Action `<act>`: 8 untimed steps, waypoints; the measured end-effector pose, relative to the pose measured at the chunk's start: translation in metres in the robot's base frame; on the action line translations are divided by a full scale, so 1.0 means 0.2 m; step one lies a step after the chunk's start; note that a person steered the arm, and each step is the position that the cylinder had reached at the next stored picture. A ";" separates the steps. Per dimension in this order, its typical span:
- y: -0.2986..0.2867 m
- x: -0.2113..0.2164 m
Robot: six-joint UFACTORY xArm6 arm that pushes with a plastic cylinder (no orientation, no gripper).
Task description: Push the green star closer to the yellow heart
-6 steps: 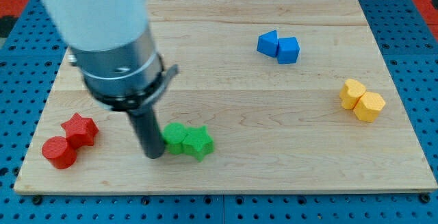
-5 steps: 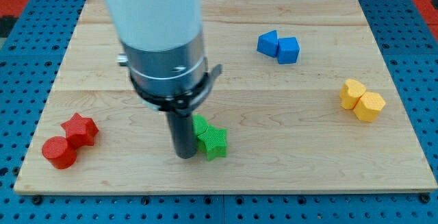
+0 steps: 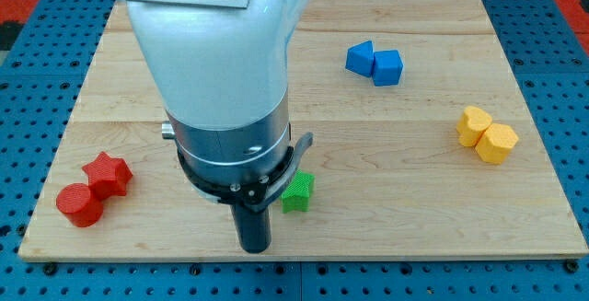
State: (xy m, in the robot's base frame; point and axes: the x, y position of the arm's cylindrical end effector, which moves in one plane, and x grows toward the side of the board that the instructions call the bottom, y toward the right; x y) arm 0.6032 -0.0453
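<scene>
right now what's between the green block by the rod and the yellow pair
In the camera view, only bare wooden board lies between the green block and the yellow blocks. My tip sits at that green block's lower left.

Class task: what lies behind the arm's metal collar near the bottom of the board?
Only part of one green block shows at the collar's right edge, up and right of my tip. Its shape is unclear; anything else behind the arm is covered.

My tip point(image 3: 254, 248) rests just left of a partly hidden green block point(image 3: 297, 191), probably the star.
</scene>
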 end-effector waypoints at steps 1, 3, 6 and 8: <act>0.03 -0.10; 0.22 -0.29; 0.37 -0.52; 0.58 -0.64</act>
State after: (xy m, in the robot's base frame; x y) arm 0.4745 0.0699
